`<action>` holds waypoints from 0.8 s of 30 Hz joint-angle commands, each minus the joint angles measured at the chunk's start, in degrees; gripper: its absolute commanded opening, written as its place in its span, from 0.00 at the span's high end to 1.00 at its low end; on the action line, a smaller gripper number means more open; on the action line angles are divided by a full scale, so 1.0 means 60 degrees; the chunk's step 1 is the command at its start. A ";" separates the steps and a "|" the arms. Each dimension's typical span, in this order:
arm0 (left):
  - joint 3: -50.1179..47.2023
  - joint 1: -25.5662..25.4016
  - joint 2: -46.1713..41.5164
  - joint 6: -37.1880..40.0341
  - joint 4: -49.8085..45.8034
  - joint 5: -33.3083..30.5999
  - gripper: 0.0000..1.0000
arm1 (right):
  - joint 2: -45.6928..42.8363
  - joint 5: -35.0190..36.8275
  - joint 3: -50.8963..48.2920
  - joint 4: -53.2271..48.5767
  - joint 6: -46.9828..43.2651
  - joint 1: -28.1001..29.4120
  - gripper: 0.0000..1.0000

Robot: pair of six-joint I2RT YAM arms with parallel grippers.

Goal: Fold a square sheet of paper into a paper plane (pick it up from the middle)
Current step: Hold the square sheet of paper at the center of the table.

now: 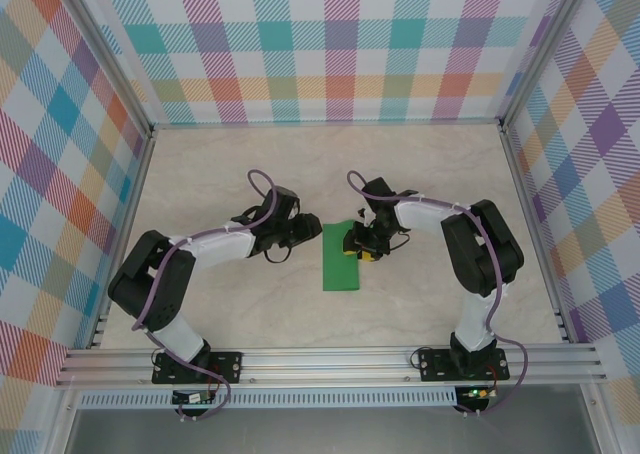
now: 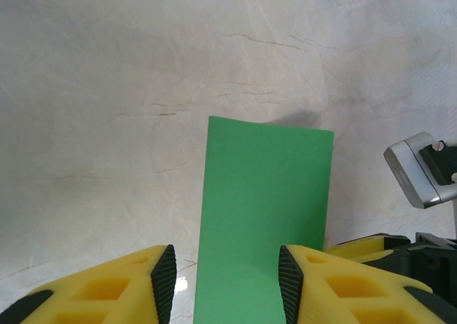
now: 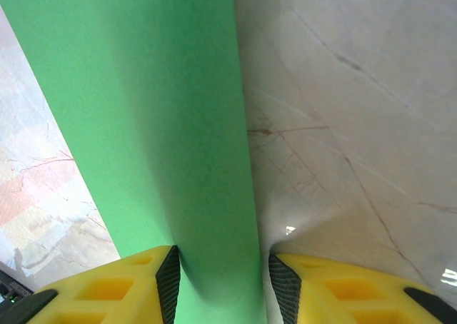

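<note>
Right wrist: green paper (image 3: 143, 124) between parted fingers (image 3: 168, 285).

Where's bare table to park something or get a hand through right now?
Widest bare table is the far half, up to the back wall. A narrower free strip runs between the green paper and the near rail. Crowded at centre: the left gripper and right gripper flank the paper.

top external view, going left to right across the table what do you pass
left arm → left gripper → square sheet of paper → right gripper, at the paper's right edge → right arm
</note>
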 commanded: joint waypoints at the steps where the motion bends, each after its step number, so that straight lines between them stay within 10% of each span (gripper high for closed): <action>1: 0.0124 -0.0152 0.0302 -0.0100 0.0119 0.0156 0.57 | 0.1169 0.2002 -0.0488 0.0210 -0.0335 0.0012 0.56; 24: 0.0167 -0.0477 0.1308 -0.0629 0.1385 0.1519 0.77 | 0.1558 0.2074 -0.0384 0.0154 -0.0178 0.0013 0.56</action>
